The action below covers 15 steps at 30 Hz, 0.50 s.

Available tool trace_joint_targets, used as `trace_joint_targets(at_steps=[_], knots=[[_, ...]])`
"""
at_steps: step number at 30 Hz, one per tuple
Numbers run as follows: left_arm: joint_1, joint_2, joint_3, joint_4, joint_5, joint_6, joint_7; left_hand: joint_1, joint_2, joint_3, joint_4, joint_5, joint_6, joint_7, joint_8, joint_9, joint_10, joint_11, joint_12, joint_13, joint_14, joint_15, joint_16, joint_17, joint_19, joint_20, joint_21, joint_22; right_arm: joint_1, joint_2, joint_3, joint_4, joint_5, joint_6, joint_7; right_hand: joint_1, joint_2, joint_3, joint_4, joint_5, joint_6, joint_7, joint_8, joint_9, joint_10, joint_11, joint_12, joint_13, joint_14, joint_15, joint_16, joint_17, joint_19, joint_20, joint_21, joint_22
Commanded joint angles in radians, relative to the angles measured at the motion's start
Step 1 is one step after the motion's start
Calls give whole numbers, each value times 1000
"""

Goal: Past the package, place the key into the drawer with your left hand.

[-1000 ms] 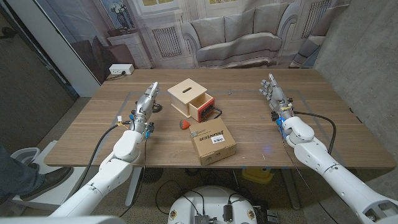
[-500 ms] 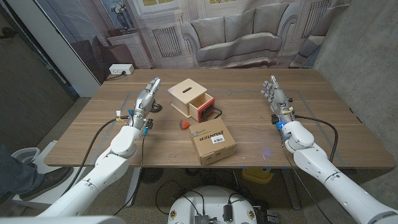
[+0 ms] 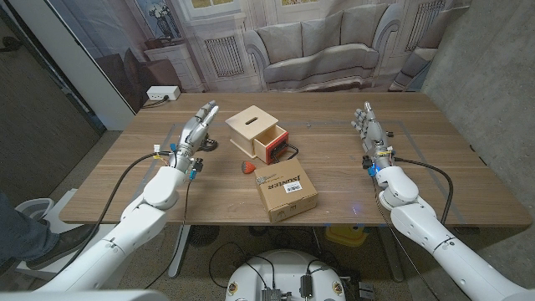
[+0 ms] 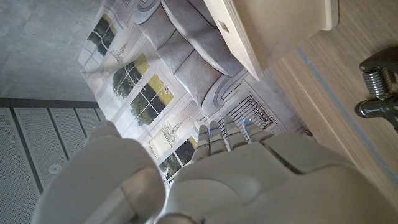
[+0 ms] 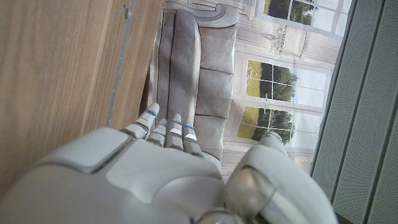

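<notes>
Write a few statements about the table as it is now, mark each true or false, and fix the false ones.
1. The drawer of the wooden box is pulled open. True.
2. The left hand holds the key. False: it holds nothing, and its fingers are straight.
3. The cardboard package lies nearer the robot than the wooden box. True.
4. The red object lies on top of the package. False: it lies on the table, between box and package.
5. The right hand rests on the package. False: it is well off to the right, holding nothing.
</notes>
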Motion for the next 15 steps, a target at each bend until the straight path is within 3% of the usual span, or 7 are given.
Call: trace_joint_targets(at_steps=[1, 8, 15], knots=[[62, 35, -28, -57, 57, 2, 40, 14, -2, -1, -8, 9, 12, 1, 7, 4, 12, -2, 3, 3, 8, -26, 4, 4, 2, 1, -5, 0, 6, -5, -4, -19, -18, -20, -13, 4, 3, -2, 2, 5, 7, 1, 4, 6, 8, 3, 3, 4, 5, 7, 3, 4, 6, -19, -6, 1], [99, 41, -45, -80, 82, -10, 58, 25, -1, 0, -13, 10, 14, 2, 6, 4, 15, -4, 2, 3, 9, -27, 2, 4, 6, 4, -5, 0, 6, 7, -7, -12, -11, -2, -3, 3, 4, -4, 2, 5, 7, 1, 4, 6, 8, 4, 3, 4, 6, 7, 3, 4, 8, -18, -9, 2], [90, 38, -37, -62, 108, -32, 45, 33, 0, 1, -17, 10, 21, -3, 7, 4, 19, -6, 2, 3, 10, -30, 1, 4, 7, 5, -5, 1, -18, -1, -2, -45, -16, -13, -24, 4, 5, -4, 1, 5, 8, 2, 4, 6, 8, 3, 3, 4, 5, 7, 3, 4, 8, -18, -12, 2]])
